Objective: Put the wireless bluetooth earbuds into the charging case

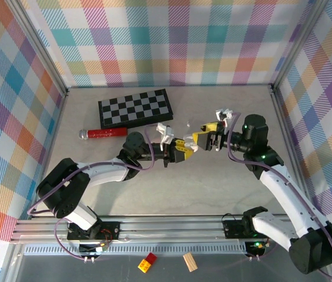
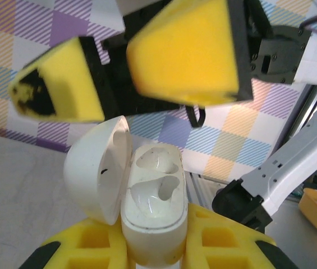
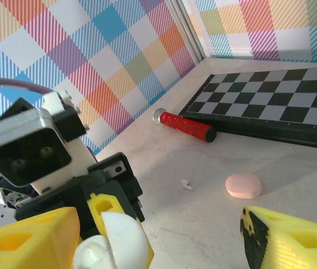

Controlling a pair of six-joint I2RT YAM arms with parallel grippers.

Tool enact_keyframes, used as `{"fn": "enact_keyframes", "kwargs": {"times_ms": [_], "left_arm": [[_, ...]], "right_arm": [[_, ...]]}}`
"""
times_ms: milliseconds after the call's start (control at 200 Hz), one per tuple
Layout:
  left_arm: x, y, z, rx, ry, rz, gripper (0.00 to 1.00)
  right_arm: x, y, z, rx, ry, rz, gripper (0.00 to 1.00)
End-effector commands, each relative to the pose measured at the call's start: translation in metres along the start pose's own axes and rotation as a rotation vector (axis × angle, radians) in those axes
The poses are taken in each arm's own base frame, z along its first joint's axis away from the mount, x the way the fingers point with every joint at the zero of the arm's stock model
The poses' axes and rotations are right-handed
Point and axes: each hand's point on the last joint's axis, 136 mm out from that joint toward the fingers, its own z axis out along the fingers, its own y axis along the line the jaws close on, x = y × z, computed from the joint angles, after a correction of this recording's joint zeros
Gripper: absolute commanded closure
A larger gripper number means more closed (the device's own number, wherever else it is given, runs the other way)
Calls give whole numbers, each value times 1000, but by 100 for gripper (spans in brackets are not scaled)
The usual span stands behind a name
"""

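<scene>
The white charging case [image 2: 151, 216] stands upright with its lid [image 2: 97, 168] swung open to the left, and my left gripper [image 2: 152, 244] is shut on its lower body. Its two sockets look glossy white; I cannot tell whether a bud sits in either. My right gripper [image 2: 113, 78] hovers open just above the case, its yellow pads [image 2: 186, 53] spread apart with nothing held between them. In the top view both grippers [image 1: 180, 147] [image 1: 204, 140] meet at mid-table. One tiny white earbud [image 3: 187, 184] lies loose on the table beyond the case lid [image 3: 124, 238], seen between my right gripper's [image 3: 158, 246] spread jaws.
A pale pink pebble-like case [image 3: 243, 185] lies shut near the loose bud. A red glitter stick [image 1: 104, 133] and a chessboard [image 1: 135, 107] lie toward the back left. A red brick [image 1: 148, 262] and a wooden block [image 1: 190, 262] sit below the front rail.
</scene>
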Motion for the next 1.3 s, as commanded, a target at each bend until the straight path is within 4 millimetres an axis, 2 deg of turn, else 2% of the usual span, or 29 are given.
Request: {"fn": "enact_keyframes", "kwargs": {"times_ms": [0, 135, 325, 430, 640, 780, 875, 1000, 1295], "left_arm": [[1, 3, -13, 4, -25, 68, 84], [5, 13, -31, -48, -20, 80, 84], [16, 15, -49, -147, 71, 144, 84], [20, 14, -57, -190, 118, 169, 84], [25, 11, -66, -225, 144, 179, 83], [26, 9, -68, -226, 145, 173, 83], [27, 9, -69, -233, 146, 180, 83], [29, 11, -68, -230, 155, 182, 83], [30, 14, -61, -198, 154, 153, 83]], "right_arm": [[-24, 3, -9, 52, -60, -33, 25], [-15, -49, 0, 267, -21, 91, 25], [24, -136, 27, 542, 130, 256, 29], [43, -170, 53, 583, 231, 318, 31], [77, -232, 104, 647, 408, 422, 44], [95, -272, 124, 728, 497, 426, 56], [104, -289, 132, 757, 543, 409, 58], [110, -302, 141, 770, 584, 387, 59], [126, -306, 159, 717, 643, 386, 63]]}}
